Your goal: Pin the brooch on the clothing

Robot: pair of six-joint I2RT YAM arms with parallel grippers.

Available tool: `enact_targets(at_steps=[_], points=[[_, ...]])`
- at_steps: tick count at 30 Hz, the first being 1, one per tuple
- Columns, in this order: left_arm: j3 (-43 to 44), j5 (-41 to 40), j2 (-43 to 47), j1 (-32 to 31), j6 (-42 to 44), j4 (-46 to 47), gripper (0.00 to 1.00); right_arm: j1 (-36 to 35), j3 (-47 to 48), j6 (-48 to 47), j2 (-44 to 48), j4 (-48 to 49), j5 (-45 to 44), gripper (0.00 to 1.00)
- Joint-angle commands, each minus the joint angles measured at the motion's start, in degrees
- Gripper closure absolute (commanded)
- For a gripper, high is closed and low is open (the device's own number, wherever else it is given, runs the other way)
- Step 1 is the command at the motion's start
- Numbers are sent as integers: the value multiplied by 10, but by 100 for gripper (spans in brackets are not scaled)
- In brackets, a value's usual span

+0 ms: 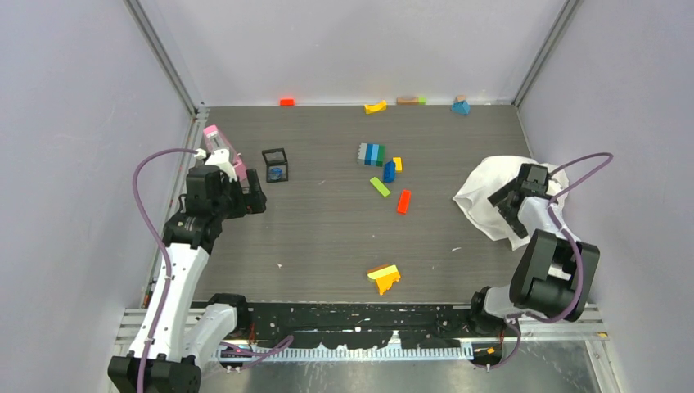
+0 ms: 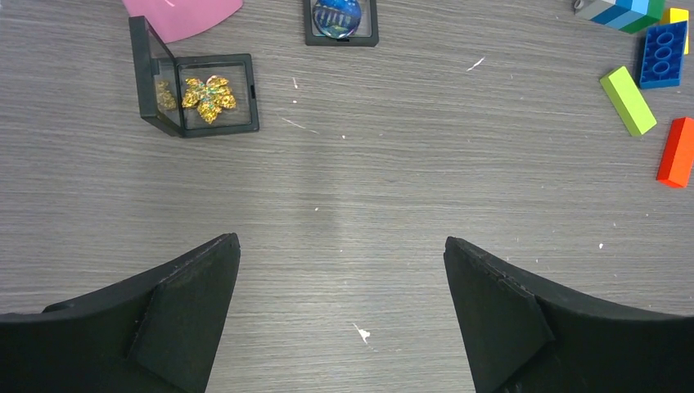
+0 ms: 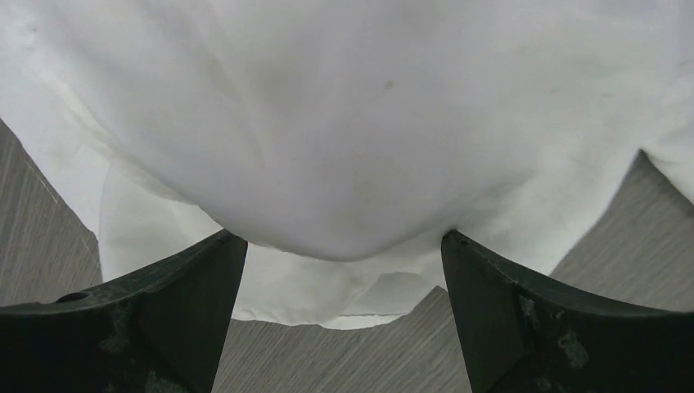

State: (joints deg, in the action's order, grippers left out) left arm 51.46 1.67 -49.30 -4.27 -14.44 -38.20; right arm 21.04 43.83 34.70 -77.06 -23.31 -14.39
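- The brooch (image 2: pixel 336 15) is a small round dome, dark blue and glossy, with pale streaks and a hint of gold at its edge.
- It sits inside a small black frame (image 1: pixel 275 164) on the far-left part of the table (image 1: pixel 327 237). The left wrist view cuts off its upper part.
- Just beside that frame, towards the left, an open black case (image 2: pixel 196 98) holds a gold leaf ornament (image 2: pixel 209 97) with greenish specks. Its lid stands upright.
- A pink object (image 2: pixel 182 12) lies at the far edge of the left wrist view, near both cases.
- The left gripper (image 2: pixel 340 240) hangs over bare tabletop short of the two cases. Its jaws are spread wide with nothing between them.
- Toy blocks (image 1: pixel 380 160) are scattered across the middle of the table: a blue-and-green cluster, a green block (image 1: pixel 380 187) and a red block (image 1: pixel 403 201).
- A yellow-orange piece (image 1: pixel 384 278) lies nearer the arms, and a few more pieces sit along the far wall.
- The shirt (image 1: pixel 483 192) is a crumpled heap of thin white fabric at the right side, well apart from the brooch. No collar or pocket can be made out.
- The right gripper (image 3: pixel 344 237) is over the shirt with its jaws wide apart. A rounded fold of cloth bulges between the fingertips, and I cannot tell whether they touch it.
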Motion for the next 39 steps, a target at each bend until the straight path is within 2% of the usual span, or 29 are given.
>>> enact_targets(at_steps=[1,3,5,6,7,8,10,16,22,25,27,28,32,34,37,39], points=[[7,13,-2,-1,12,10,0,2,34,-17,-43,57,42,6],[7,16,-1,-1,13,11,0,2,36,-15,-61,58,33,10],[5,18,2,-1,13,11,0,2,39,-13,-74,53,22,31],[4,19,5,-1,13,12,0,2,40,-13,-76,50,21,51],[3,19,6,-1,14,12,0,2,39,-12,-76,50,26,62],[2,21,9,-1,14,13,0,2,38,-11,-74,49,30,78],[1,23,12,-1,15,14,0,2,40,-10,-60,43,39,96],[-8,29,25,-1,19,20,0,-23,109,-7,86,-47,111,99],[-13,49,34,-2,21,24,0,-190,214,2,189,-108,73,99],[-16,73,42,-2,22,32,1,-319,221,22,208,-96,61,99],[-20,97,43,-2,23,39,2,-402,210,38,203,-67,47,99],[-21,109,42,-2,24,40,3,-466,206,44,197,-45,25,99],[-20,141,34,-3,22,41,2,-659,205,55,108,12,-73,99],[-17,155,32,-8,21,44,1,-737,229,58,47,32,-98,100],[-16,170,36,-11,19,45,0,-815,293,39,-24,49,-101,99],[-16,183,44,-12,6,44,0,-853,322,26,-41,48,-103,78]])
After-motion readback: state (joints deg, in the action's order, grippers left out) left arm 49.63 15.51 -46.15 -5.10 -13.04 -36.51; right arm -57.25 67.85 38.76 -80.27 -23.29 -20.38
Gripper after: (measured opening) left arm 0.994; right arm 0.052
